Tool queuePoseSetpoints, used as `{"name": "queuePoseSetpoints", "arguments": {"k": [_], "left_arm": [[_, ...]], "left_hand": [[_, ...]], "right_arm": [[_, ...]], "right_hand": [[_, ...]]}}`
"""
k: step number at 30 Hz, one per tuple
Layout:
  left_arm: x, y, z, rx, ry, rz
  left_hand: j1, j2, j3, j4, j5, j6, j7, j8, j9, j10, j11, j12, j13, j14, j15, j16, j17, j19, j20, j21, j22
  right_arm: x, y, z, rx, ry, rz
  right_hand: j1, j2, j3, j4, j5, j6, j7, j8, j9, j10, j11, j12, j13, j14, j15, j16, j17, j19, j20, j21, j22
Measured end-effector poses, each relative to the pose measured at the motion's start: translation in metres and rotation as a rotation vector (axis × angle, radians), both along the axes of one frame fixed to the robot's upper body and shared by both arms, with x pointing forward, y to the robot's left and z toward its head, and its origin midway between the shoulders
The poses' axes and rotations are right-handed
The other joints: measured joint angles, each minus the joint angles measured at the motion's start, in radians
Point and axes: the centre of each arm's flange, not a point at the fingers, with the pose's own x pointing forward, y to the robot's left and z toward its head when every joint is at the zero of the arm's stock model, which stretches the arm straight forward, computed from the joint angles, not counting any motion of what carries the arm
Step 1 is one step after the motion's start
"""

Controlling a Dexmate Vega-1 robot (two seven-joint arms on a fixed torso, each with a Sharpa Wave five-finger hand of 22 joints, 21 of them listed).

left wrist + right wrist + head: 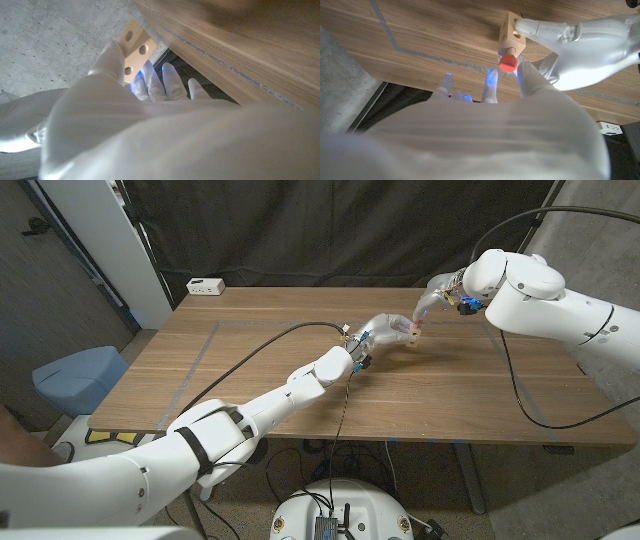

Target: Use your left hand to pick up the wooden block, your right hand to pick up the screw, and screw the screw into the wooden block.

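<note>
My left hand [383, 331] holds the small wooden block [413, 333] just above the middle of the table. The block [136, 47] is pale with round holes, and my left hand [120, 105] grips it at one end. A screw with a red head [508, 62] sticks out of a hole in the block [512, 31]. My right hand [485, 100] reaches in from the right, its fingertips [491, 80] near the red head, not pinching it. My right hand [436, 295] sits just beyond the block. The left hand [580, 45] shows beside the block.
A white power strip [207, 286] lies at the table's far left corner. Grey tape lines [200, 355] mark a rectangle on the wooden table [260, 360]. A black cable [260, 350] runs along my left arm. A blue seat [78, 375] stands left of the table.
</note>
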Motion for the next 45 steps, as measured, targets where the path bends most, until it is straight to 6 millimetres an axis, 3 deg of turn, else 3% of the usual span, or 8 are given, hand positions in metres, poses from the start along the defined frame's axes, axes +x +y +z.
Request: {"name": "queuePoseSetpoints", "arguments": {"k": [45], "left_arm": [[-0.0007,-0.002,0.0001,0.004,0.003,-0.006]], "left_hand": [[0.006,-0.006,0.012,-0.001,-0.008,0.009,0.009,-0.001,-0.004,0.009,0.009,0.0,-0.008,0.003,-0.003,-0.008,0.0,0.0,0.0,0.0,0.0]], "right_arm": [[0.0037,-0.0002,-0.0058,0.005,0.003,0.004]], "right_hand": [[0.027,0.027,0.004,-0.004,0.0,0.082,-0.032,0.038,0.012,0.031,-0.023,0.011,0.0,0.016,-0.023,0.006,0.0,0.027,-0.027,0.0,0.0]]}}
